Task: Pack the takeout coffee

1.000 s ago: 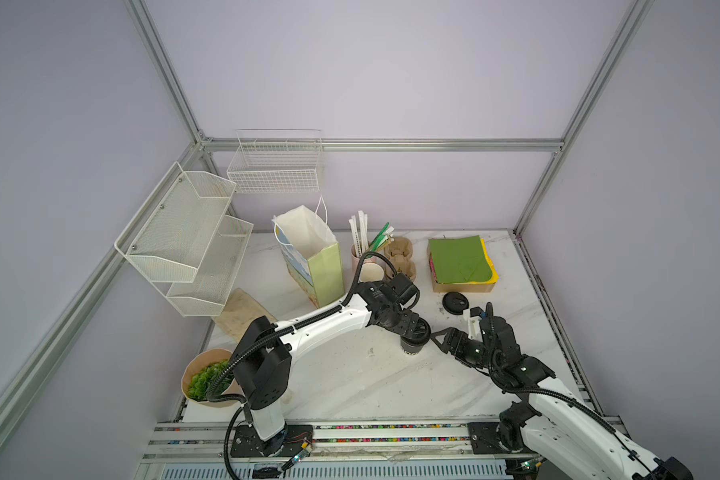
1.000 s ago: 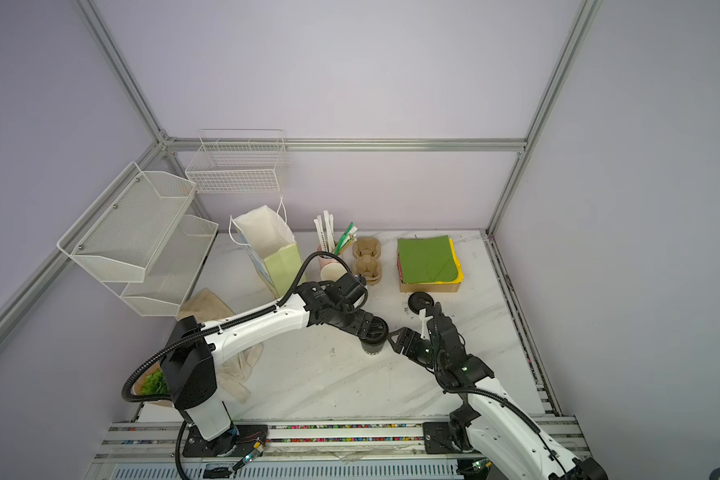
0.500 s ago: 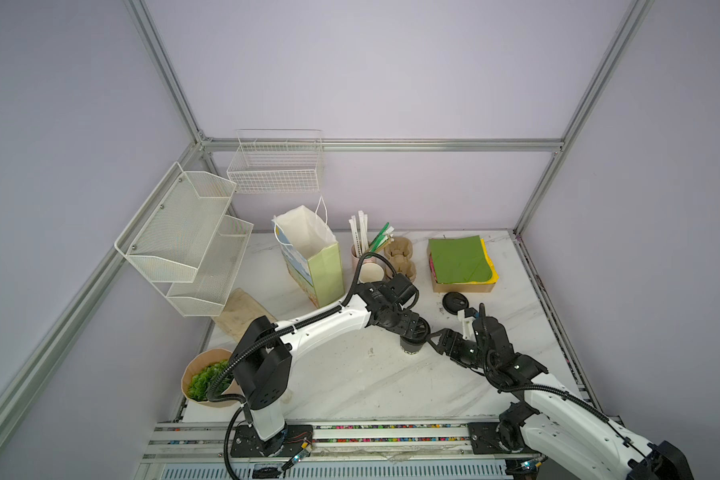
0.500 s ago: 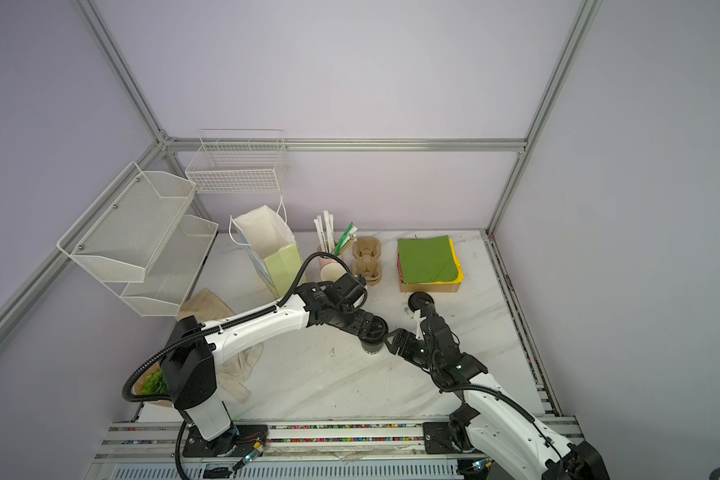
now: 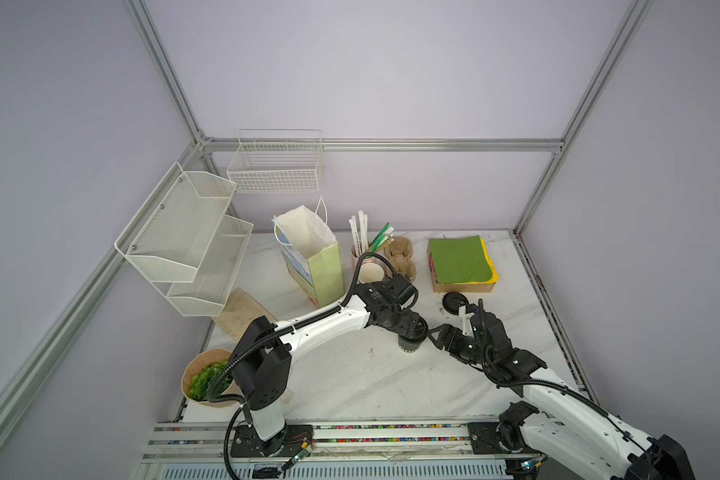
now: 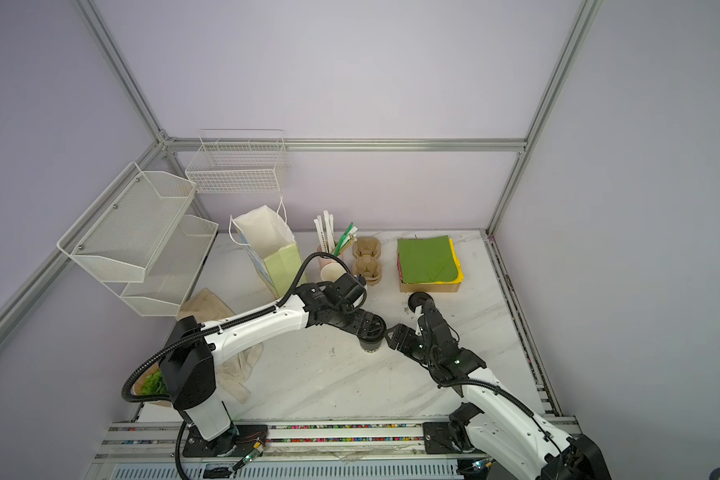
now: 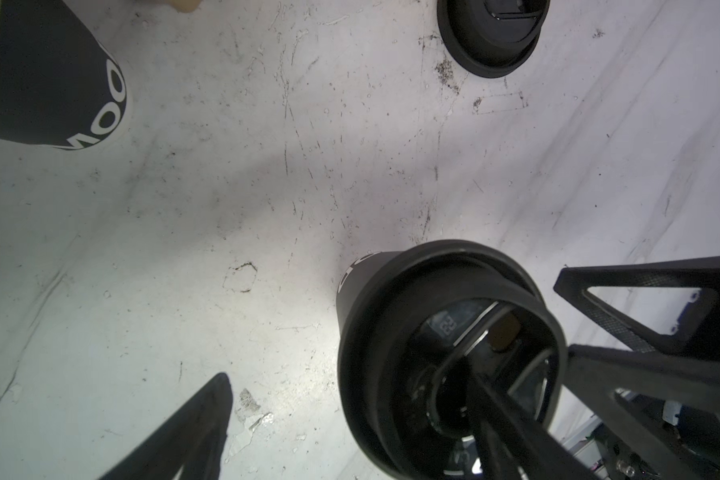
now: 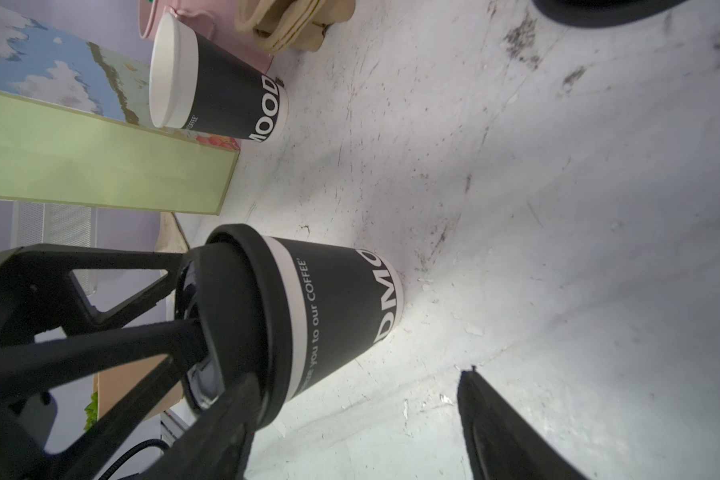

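The takeout coffee (image 5: 408, 344) (image 6: 369, 344), a black cup with a black lid, stands upright mid-table. My left gripper (image 5: 412, 328) (image 6: 371, 326) hovers over it, open. In the left wrist view one finger (image 7: 512, 415) lies across the lid (image 7: 445, 353) and the other finger (image 7: 192, 428) stands off to the cup's side. My right gripper (image 5: 434, 332) (image 6: 391, 334) is open just right of the cup. In the right wrist view the cup (image 8: 333, 307) stands just ahead of the open jaws, with one finger (image 8: 508, 428) clear of it and the other (image 8: 225, 436) by the lid.
An open paper bag (image 5: 308, 253) stands behind the left arm. Beside it are a lidless black cup (image 5: 371, 272) (image 8: 221, 83), a pink cup of straws (image 5: 358, 249) and cardboard cup carriers (image 5: 400, 257). A loose black lid (image 5: 454, 301) and a box of napkins (image 5: 460, 262) lie to the right, and a salad bowl (image 5: 204, 376) sits front left.
My right gripper has crept left, closer to the lidded cup. The left arm has stayed put and the cup has shifted slightly left.
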{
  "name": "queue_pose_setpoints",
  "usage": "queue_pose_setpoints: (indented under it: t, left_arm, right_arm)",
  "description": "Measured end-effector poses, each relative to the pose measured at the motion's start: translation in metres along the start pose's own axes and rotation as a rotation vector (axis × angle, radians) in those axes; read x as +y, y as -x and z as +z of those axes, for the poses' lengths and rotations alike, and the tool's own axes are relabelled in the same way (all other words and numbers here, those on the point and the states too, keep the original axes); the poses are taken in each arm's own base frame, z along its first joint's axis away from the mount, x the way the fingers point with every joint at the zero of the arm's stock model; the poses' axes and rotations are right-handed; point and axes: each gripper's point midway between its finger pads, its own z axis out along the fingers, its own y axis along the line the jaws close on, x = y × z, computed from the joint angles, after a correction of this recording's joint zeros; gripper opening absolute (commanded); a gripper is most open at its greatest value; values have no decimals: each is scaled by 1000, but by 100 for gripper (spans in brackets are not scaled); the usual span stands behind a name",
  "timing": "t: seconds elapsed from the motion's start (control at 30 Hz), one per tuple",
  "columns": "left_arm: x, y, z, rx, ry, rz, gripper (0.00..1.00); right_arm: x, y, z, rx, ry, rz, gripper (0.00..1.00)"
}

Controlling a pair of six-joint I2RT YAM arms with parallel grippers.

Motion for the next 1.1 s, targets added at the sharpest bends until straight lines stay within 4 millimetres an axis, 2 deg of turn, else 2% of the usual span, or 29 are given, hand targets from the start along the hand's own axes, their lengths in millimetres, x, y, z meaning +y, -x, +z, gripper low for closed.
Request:
queue_pose_setpoints:
  t: [0.2,0.37,0.53,0.63,0.67,0.77,0.87,0.93,1.0,1.1]
  left_arm:
    - [3,2,-1,11,-13,-13,94]
    - [4,6,-11,28,-24,-14,98]
    - [-5,33,-31,-35,-75,-15,100]
    - [0,46,-44,-79,-95,-35,100]
    - [3,50,-51,-97,-100,-44,100]
    - [19,68,-87,-202,-107,-81,100]
    - [47,82,-138,-351,-102,-129,100]
    - [72,80,-170,-434,-72,-163,100]
    - [93,78,-191,-491,-27,-185,100]
    - [116,67,-202,-524,41,-196,100]
  right_arm:
    - [22,16,-6,-20,15,-38,79]
    - [32,25,-8,-19,3,-71,79]
    - [41,36,-14,-38,-18,-113,80]
    - [45,43,-17,-47,-45,-151,80]
    - [45,45,-17,-47,-59,-164,80]
    - [47,50,-16,-33,-111,-213,81]
    - [53,50,-16,-18,-162,-275,81]
    - [63,44,-16,0,-180,-324,83]
    - [73,37,-14,26,-196,-369,85]
    - [84,20,-3,79,-223,-438,91]
